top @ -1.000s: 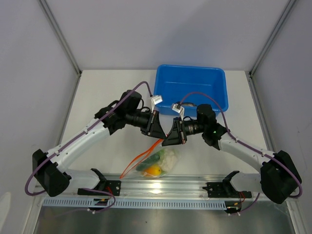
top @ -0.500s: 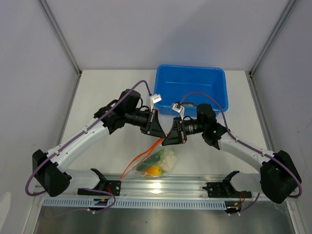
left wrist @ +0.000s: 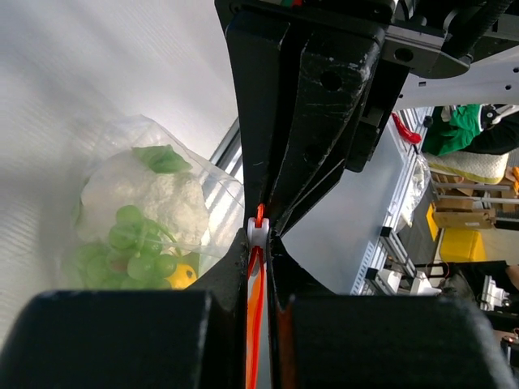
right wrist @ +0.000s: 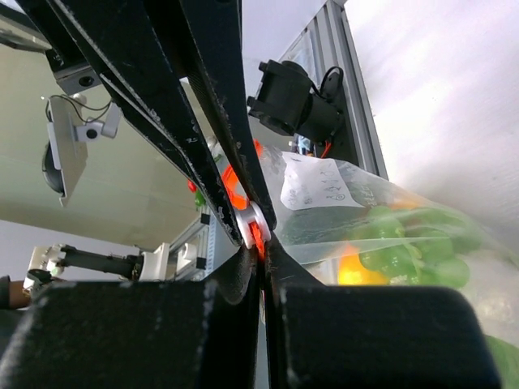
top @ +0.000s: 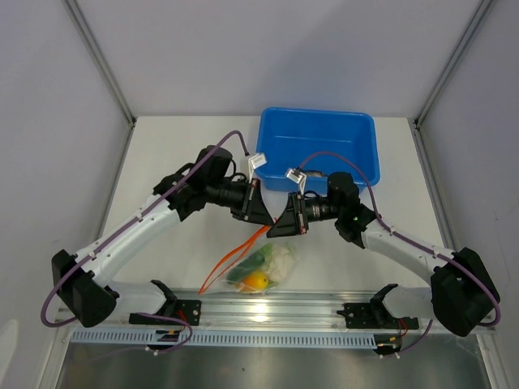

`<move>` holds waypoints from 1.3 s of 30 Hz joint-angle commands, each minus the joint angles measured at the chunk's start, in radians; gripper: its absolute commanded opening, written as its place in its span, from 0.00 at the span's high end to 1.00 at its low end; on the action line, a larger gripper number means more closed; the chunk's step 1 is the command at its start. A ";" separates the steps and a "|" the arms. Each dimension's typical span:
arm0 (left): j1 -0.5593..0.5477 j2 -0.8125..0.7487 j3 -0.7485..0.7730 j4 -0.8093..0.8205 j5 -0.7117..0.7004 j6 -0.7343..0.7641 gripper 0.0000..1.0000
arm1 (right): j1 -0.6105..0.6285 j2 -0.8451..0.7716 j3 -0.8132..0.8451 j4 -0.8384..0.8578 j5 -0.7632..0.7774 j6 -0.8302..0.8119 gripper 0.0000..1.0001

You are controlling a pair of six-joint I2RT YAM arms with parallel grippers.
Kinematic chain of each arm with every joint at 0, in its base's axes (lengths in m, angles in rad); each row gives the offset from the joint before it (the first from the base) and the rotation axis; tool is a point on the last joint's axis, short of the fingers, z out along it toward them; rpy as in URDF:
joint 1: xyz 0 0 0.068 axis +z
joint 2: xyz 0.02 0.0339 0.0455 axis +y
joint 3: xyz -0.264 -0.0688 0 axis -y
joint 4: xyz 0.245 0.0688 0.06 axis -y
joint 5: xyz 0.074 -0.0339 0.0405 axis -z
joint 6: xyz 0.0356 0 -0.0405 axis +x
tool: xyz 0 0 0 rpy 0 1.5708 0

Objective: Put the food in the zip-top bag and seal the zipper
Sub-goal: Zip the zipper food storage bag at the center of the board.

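Two grippers met tip to tip in the top view: the left gripper and the right gripper crossed at the upper end of the zipper. The zip-top bag sat nearer the arm bases than both tips, and the orange strip ran down and left from the tips to a loose end. The bag's lower edge lay close to the metal rail. The near wall of the blue bin stood just behind both wrists. Bare white table showed on the outer side of the left arm, and also between the right arm and the rail.

Left wrist view: the left gripper had its fingers drawn together on the zipper. The strip passed between them, and a white slider sat right at the tips. The right gripper stood directly opposite, its tips meeting the same slider. Left of the fingers was the bag, holding the cauliflower, the grape cluster and the mango.

Right wrist view: the right gripper was pinched tight on the zipper at the slider. The left gripper bore in from above onto the same spot. Right of the tips lay the bag with a printed label, the grape cluster and the mango. The rail ran beyond it.
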 commanded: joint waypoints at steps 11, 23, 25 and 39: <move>-0.035 -0.044 0.006 -0.096 -0.060 0.061 0.99 | -0.025 -0.012 -0.065 0.255 0.094 0.160 1.00; -0.035 -0.112 -0.051 -0.110 -0.077 0.051 0.99 | -0.043 -0.012 -0.082 0.247 0.125 0.168 1.00; -0.035 -0.122 -0.060 -0.114 -0.083 0.051 0.99 | -0.045 -0.012 -0.082 0.242 0.125 0.166 1.00; -0.035 -0.205 -0.126 -0.145 -0.124 0.042 1.00 | -0.069 -0.050 -0.091 0.147 0.153 0.114 1.00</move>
